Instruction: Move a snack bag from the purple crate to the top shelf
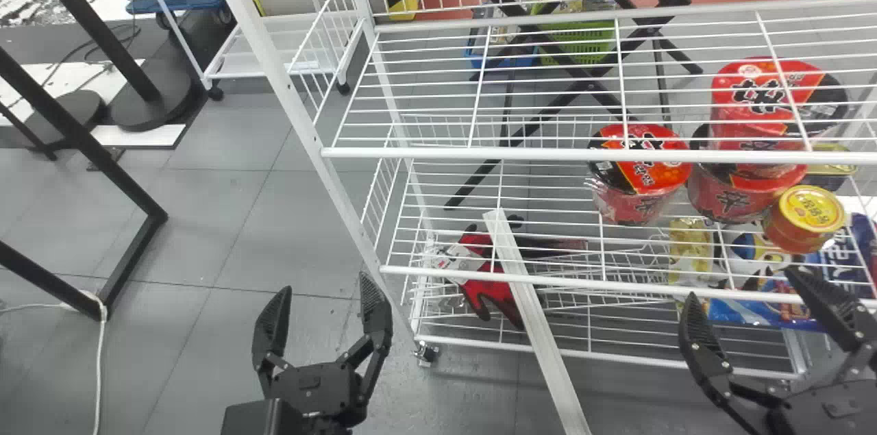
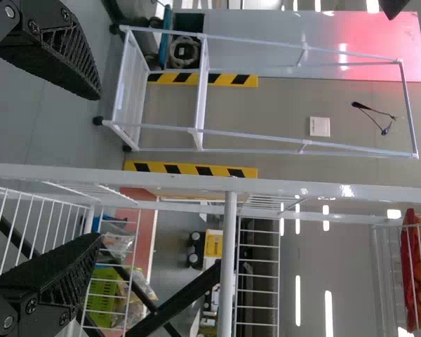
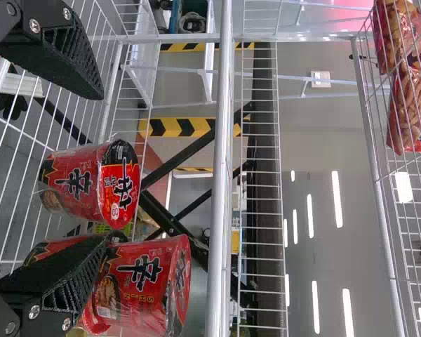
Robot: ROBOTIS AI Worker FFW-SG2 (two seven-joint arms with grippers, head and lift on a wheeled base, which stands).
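Pose: left gripper is held over the floor near the front left post of the white wire rack, fingers pointing away from the robot. Right gripper is in front of the rack's right part, same heading. Counts: at least 3 big red noodle cups on the middle shelf, one of them stacked; at least 2 small tubs, the nearer with a yellow lid. Through the wires below them: 1 yellowish packet and blue packaging. Also low on the rack, 1 red-and-black glove bundle; 1 pale flat bar slants up in front of it. Behind the rack: 1 green basket, 1 blue basket. Snack bags: red packaging on a high wire shelf in the right wrist view, looks like 2 or more, but it's cut off by the edge so don't trust that count. Can't tell which bag is the task's. Gripper state: left spread wide, holding nothing. Right also spread wide, gap between fingers unfilled, no grip on cups or bags.
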